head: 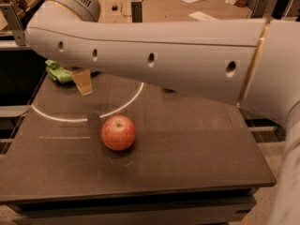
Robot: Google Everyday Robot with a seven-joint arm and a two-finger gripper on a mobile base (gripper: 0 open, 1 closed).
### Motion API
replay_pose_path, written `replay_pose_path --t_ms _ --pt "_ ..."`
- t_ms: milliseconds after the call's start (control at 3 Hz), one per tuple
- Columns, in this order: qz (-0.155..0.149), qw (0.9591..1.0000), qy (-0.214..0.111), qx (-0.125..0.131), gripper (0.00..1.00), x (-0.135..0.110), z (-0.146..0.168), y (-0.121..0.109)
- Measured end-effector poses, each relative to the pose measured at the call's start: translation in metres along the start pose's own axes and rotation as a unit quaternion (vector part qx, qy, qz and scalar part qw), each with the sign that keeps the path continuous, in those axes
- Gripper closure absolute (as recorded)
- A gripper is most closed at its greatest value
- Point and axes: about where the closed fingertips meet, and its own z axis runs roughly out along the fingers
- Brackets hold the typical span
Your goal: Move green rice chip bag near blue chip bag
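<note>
Arm (164, 62) of the robot takes most of the view: a thick pale sleeve that comes in from the right edge and reaches across to the upper left, nearly level over the table (201, 144), with the wrist bent downward at the far end. The dark table lies below the gripper and spreads from it toward the camera and to the right. The red apple (118, 132) rests there, in front of the gripper and a little to its right, well apart; it has no part in the task. The green rice chip bag (58, 72) is just beside the gripper, on its left and slightly behind, at the far left border of the table. Only a crumpled lime-green corner shows and the arm covers the rest, so its long axis cannot be told. The gripper (83, 81) hangs under the wrist as a short tan tip pointing down; whether it is released or clenched I cannot tell. The blue chip bag is not in view. In my judgement the coming move is a short shift leftward and down onto the green bag.
</note>
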Motion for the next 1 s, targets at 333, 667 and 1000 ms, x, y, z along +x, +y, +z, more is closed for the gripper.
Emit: replay_pose_path --t_ms 333,667,1000 --pt "0.017 0.9993 -0.025 0.021 0.0 -0.0011 0.0 -0.0125" --pt "0.026 0.9982 -0.042 0.034 0.0 -0.0042 -0.0003 -0.0182" --pt "0.026 0.9982 -0.042 0.034 0.0 -0.0042 -0.0004 -0.0182"
